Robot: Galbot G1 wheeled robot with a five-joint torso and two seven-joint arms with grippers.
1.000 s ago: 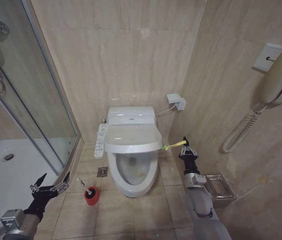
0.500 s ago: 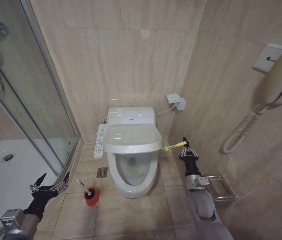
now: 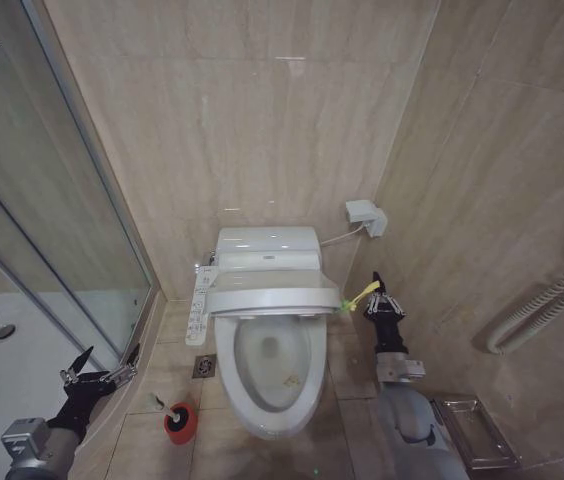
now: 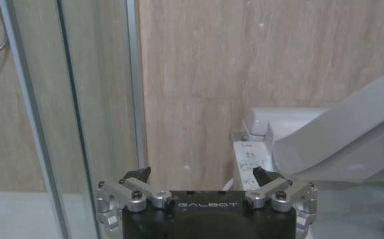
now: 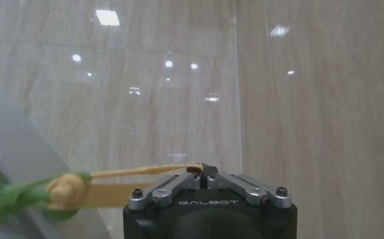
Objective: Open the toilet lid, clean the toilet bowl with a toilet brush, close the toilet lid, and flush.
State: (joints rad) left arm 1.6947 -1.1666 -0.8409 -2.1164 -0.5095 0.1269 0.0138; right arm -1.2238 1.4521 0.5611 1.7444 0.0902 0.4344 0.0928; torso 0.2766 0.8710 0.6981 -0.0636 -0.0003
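The white toilet lid (image 3: 274,294) is lifted partway, tilted over the back of the toilet bowl (image 3: 270,372). A yellow-green strap (image 3: 360,297) runs from the lid's right edge to my right gripper (image 3: 380,291), which is shut on the strap (image 5: 136,172) at its tips (image 5: 206,171). The bowl's front half lies uncovered, with brownish marks inside. The toilet brush (image 3: 179,420) stands in its red holder on the floor left of the bowl. My left gripper (image 3: 101,366) hovers open and holds nothing, low by the shower door; its wrist view shows the gripper (image 4: 200,175) and the raised lid (image 4: 351,134).
A glass shower door (image 3: 72,230) and a white shower tray (image 3: 2,370) close off the left side. A control panel (image 3: 200,300) hangs on the toilet's left. A wall socket (image 3: 365,216), a coiled cord (image 3: 547,305) and a metal holder (image 3: 477,432) are on the right wall.
My right gripper has pulled the strap up and the lid has risen, uncovering more of the bowl. The head camera has shifted closer and lower. The left arm has stayed put.
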